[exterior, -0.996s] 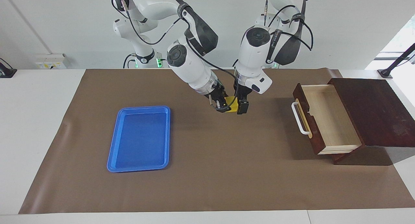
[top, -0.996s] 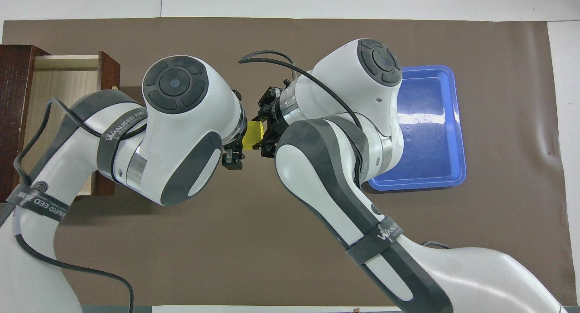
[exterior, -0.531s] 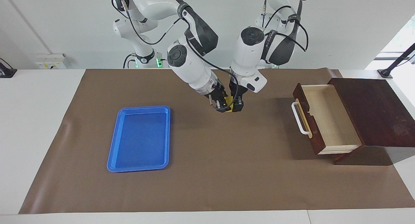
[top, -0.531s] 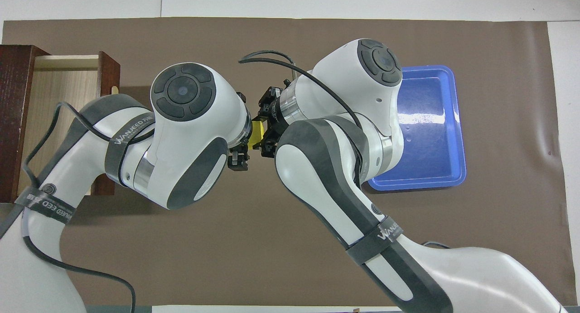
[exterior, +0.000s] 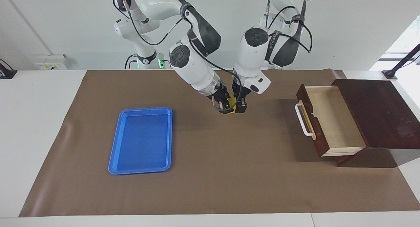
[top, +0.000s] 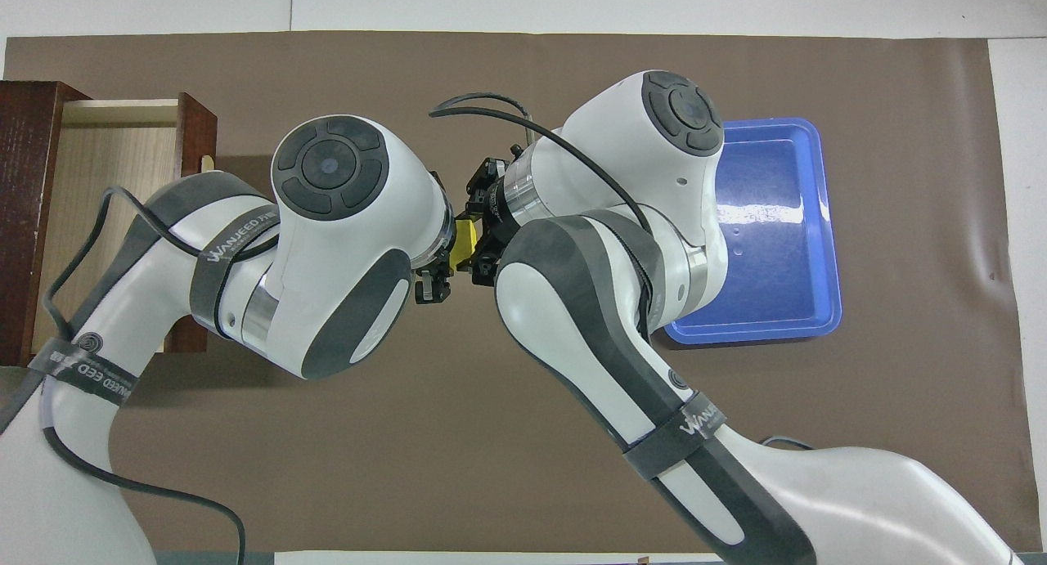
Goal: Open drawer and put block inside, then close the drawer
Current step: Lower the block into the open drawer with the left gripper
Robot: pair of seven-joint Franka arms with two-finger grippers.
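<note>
The yellow block point(exterior: 232, 105) hangs in the air over the middle of the brown mat, between my two grippers. My right gripper point(exterior: 225, 107) is shut on it. My left gripper point(exterior: 240, 106) is pressed close against the block's other side. In the overhead view only a sliver of the block point(top: 464, 239) shows between the two wrists. The drawer point(exterior: 331, 118) stands pulled out of its dark wooden box point(exterior: 377, 112) at the left arm's end of the table. Its pale interior holds nothing, and its white handle point(exterior: 302, 120) faces the middle of the table.
A flat blue tray point(exterior: 113, 154) lies on the mat toward the right arm's end of the table, with nothing in it. The brown mat point(exterior: 229, 174) covers most of the table.
My left gripper has moved in from the drawer's side and now sits tight against the block. The right gripper has held the block almost still.
</note>
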